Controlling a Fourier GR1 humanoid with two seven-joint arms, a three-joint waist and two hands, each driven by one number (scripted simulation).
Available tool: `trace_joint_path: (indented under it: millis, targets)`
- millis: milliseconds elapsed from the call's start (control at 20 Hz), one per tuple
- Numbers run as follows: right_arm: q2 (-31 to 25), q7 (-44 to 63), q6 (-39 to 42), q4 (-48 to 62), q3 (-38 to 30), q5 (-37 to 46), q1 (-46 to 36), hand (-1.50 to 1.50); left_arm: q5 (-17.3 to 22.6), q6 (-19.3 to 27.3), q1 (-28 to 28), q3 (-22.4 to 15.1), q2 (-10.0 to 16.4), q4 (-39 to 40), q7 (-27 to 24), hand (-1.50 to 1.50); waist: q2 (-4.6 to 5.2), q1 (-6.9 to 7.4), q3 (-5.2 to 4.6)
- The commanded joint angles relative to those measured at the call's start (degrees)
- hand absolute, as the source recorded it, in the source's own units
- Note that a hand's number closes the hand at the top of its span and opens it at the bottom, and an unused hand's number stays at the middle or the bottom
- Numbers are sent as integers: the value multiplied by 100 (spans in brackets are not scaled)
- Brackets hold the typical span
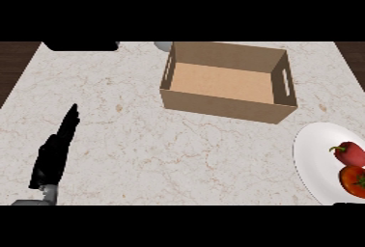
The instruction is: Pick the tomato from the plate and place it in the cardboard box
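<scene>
Red tomato (352, 180) lies on white plate (314, 159), green stem facing right

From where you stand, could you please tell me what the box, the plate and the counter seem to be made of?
The box looks like plain matte cardboard: flat brown walls, cut-out handle slots. The plate seems glazed ceramic, smooth and white, though plastic is possible. The counter looks like polished marble or stone: pale with fine brownish veins.
</scene>
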Motion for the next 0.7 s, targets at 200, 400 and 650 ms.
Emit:
trace_joint_path:
  millis: [200,400,650]
  targets:
    - [449,-276,235,254,-300,365,-207,-150,-466,-26,-14,81,-451,228,-232,0,0,-10,-2]
    - [706,-544,216,597,-408,587,-400,-150,-324,-384,23,362,-357,-185,161,0,-1,7,-1]
    - [547,-778,637,650,-888,325,-433,-150,-466,-449,93,457,-473,-179,57,0,-1,1,-1]
